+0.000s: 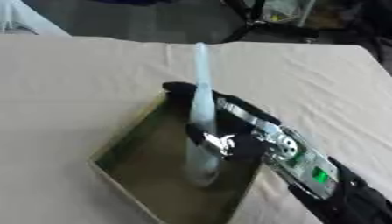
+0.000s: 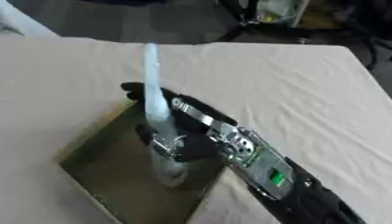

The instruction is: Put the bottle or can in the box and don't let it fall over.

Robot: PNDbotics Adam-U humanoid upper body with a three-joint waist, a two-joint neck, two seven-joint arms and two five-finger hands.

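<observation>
The tall, pale translucent long-necked bottle [image 1: 202, 131] stands upright inside the shallow open cardboard box [image 1: 122, 142], its base on the box floor, and the right hand [image 1: 229, 142] reaches over the box's right wall with fingers stretched out open behind the bottle, thumb in front. The box floor left of the bottle is bare, and beige cloth-covered table [image 1: 76, 78] lies open on every side of the box.

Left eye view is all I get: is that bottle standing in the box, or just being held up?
Observer: From the right eye view's angle, the bottle is upright, its base down inside the box, and the right hand is open round it.
Operator: Any room to the right?
Observer: Yes. The right eye view shows more bare table on that side.
Operator: Another hand?
Observer: None in either view.
</observation>
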